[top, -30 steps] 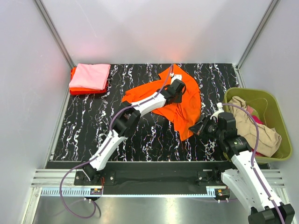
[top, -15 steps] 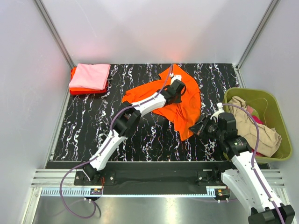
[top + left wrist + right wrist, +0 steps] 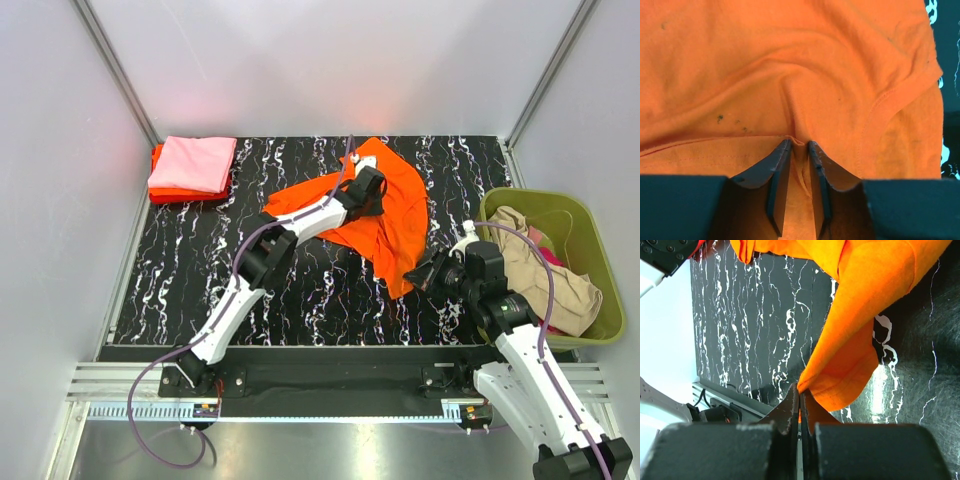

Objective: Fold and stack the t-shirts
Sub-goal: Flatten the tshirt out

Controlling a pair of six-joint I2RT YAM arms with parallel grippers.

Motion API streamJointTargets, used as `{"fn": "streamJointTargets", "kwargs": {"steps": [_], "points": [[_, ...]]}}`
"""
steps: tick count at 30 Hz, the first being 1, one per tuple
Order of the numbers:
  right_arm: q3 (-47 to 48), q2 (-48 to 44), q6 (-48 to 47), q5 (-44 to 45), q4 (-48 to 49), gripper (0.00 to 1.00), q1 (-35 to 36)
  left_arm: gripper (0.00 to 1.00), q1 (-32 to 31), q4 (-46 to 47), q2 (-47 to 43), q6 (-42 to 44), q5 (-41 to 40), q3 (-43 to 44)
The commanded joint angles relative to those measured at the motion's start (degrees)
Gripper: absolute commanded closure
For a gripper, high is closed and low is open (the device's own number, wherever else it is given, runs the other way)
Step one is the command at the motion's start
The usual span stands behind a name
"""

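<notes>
Left gripper (image 3: 799, 150) closing around a raised ridge of the orange shirt (image 3: 790, 60) near the bench's (image 3: 200, 285) far edge; cloth fills that wrist view. Right gripper (image 3: 800, 399) shut tight on the shirt's hem, towards the near right corner, arm overlapping the basket (image 3: 530, 194). Pink shirt (image 3: 192, 162) folded on a red-orange one (image 3: 180, 195), mostly covered, far left corner. Basket at right edge holds a beige shirt (image 3: 540, 275)

The left gripper (image 3: 799, 146) has its jaws part open astride a raised ridge of the wrinkled orange t-shirt (image 3: 790, 65).
</notes>
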Motion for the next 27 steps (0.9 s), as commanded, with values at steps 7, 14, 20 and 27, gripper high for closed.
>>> {"fn": "streamJointTargets", "kwargs": {"steps": [7,14,20,27], "points": [[1.4,0.5,-1.6,1.3,1.0,1.0,0.5,0.67,0.9,2.9,-3.0,-1.2,2.6,-2.4],[1.0,0.3,-1.8,0.9,0.8,1.0,0.5,0.71,2.1,6.6,-5.9,-4.6,5.3,-6.5],[1.0,0.3,-1.9,1.4,0.8,1.0,0.5,0.72,2.1,6.5,-5.9,-4.3,5.8,-6.5],[0.7,-0.1,-1.9,1.2,0.8,1.0,0.5,0.69,2.3,6.8,-5.9,-5.1,6.2,-6.6]]}}
